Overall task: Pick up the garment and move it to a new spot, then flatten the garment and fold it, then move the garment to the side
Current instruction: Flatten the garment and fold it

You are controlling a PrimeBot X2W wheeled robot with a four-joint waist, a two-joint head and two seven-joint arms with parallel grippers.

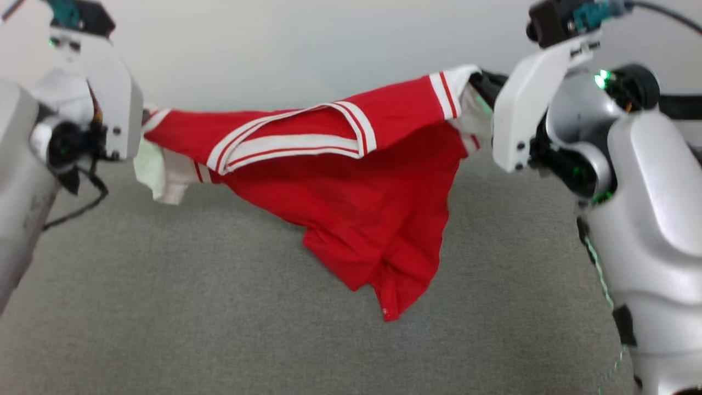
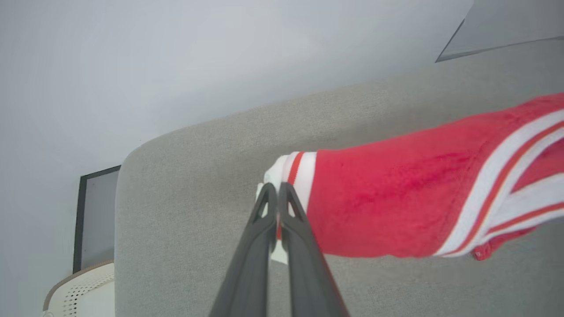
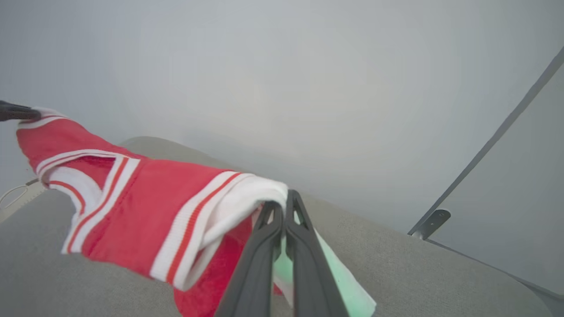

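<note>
Grey upholstered surface spans the head view side to side; its far edge runs along a plain pale wall. In the left wrist view its corner is rounded, with a dark-framed panel and a white perforated object beyond it. The garment is lifted off the surface and strung between both arms over the far half, close to the far edge. Its top line is nearly taut, higher at the robot's right, and the red body sags in the middle to a point hanging low toward the centre; cannot tell if that tip touches the fabric. Bare grey cloth lies all along the near half and under both arms. The left gripper has its fingers pressed together on the white striped cuff at the garment's left end. The right gripper is likewise pinched tight on the white sleeve end at the right, with a pale green flap hanging below the fingers. A small metal bracket sits past the surface's edge in the right wrist view.
</note>
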